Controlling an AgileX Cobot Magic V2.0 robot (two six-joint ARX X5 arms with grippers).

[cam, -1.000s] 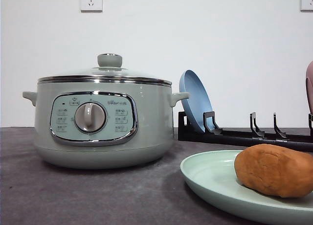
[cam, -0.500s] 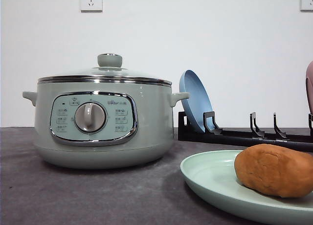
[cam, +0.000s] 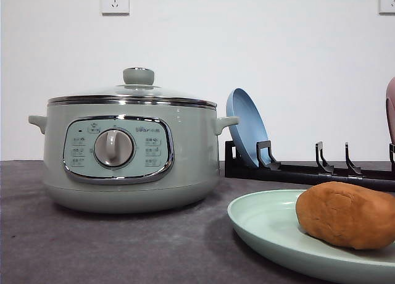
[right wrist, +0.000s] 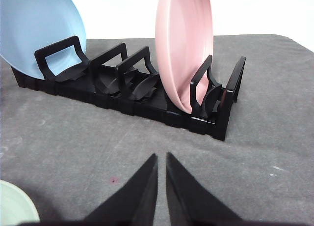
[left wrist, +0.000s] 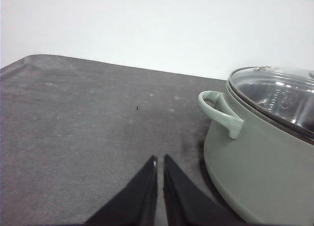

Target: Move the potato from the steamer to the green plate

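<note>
One orange-brown, lumpy potato (cam: 349, 215) lies on the one pale mint-green round plate (cam: 265, 225), toward its right side, at the near right of the dark grey counter (cam: 123, 247). The plate's edge also shows in the right wrist view, a small curve of green (right wrist: 14, 206) on the grey surface.

To the left of the plate, apart from it, stands the single large sage-green electric steamer (cam: 129, 148). Its glass lid with one green knob (cam: 138, 76) is on, a round dial (cam: 113, 148) sits in the middle of the chrome-rimmed panel, and two small side handles stick out, one on each side. In the left wrist view the steamer (left wrist: 265, 157) stands beside the gripper with one handle (left wrist: 221, 113) facing it.

Behind the green plate runs one black plastic plate rack (cam: 308, 170). It carries two plates on edge: a blue round plate (cam: 247, 126) at its left end, next to the steamer's right handle, and a pink round plate (right wrist: 184, 49) further along. Between them are empty slots in the rack (right wrist: 132, 88).

The left gripper (left wrist: 160, 159) hovers low over bare counter with its two black fingers almost together, a thin slit between them, holding nothing. The right gripper (right wrist: 161, 157) looks the same: two fingers nearly closed, nothing between them, pointed at the rack.

Two white wall sockets sit high on the white wall, one (cam: 115, 0) above the steamer and one (cam: 387, 0) at the far right.
</note>
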